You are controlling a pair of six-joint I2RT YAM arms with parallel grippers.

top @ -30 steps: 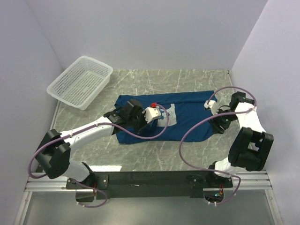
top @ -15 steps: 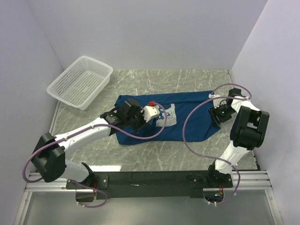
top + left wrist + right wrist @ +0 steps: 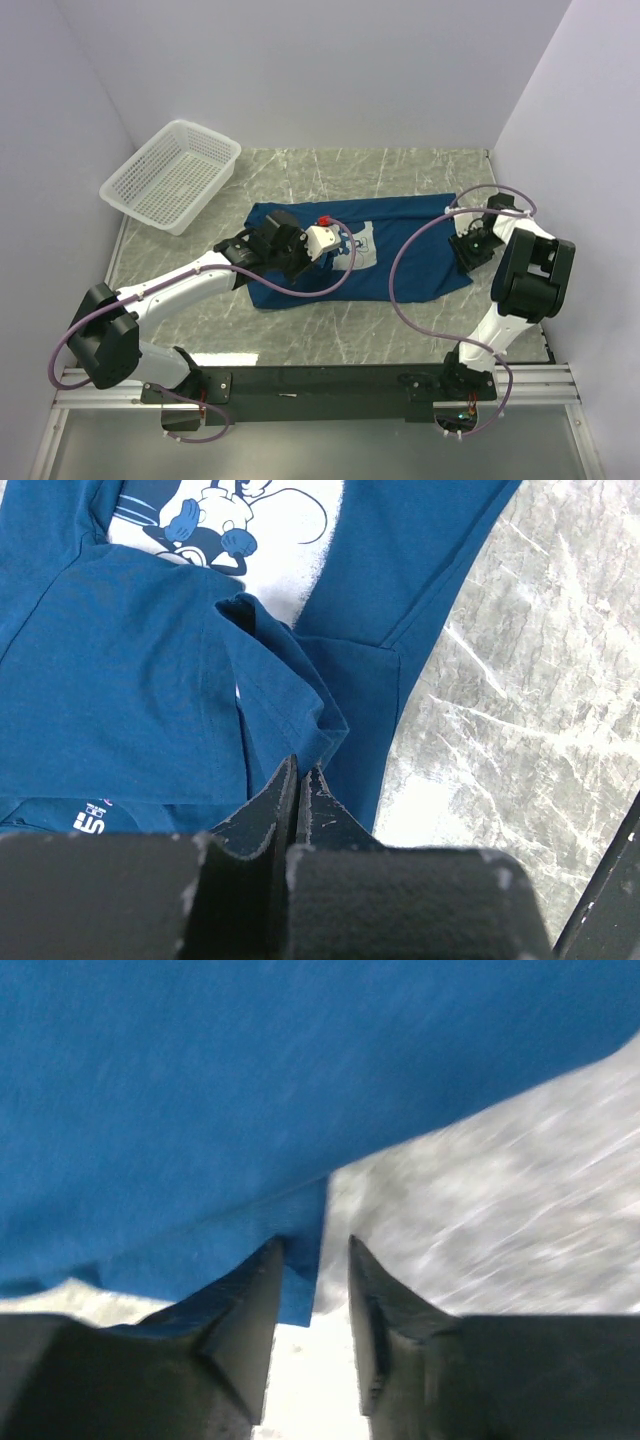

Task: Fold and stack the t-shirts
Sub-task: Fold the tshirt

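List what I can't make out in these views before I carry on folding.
Right wrist view: blurred; the jaws of the right gripper stand apart around a t-shirt corner, but contact with the cloth is unclear.
Left wrist view: the left gripper blocks the bottom; the white label print is too small to read.
Top view: the wrist of the left arm covers its jaws and part of the chest print.

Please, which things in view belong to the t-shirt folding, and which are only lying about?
For the job: dark blue t-shirt; left gripper, shut on a fold of it; right gripper, open at its corner.
Lying about: white mesh basket.
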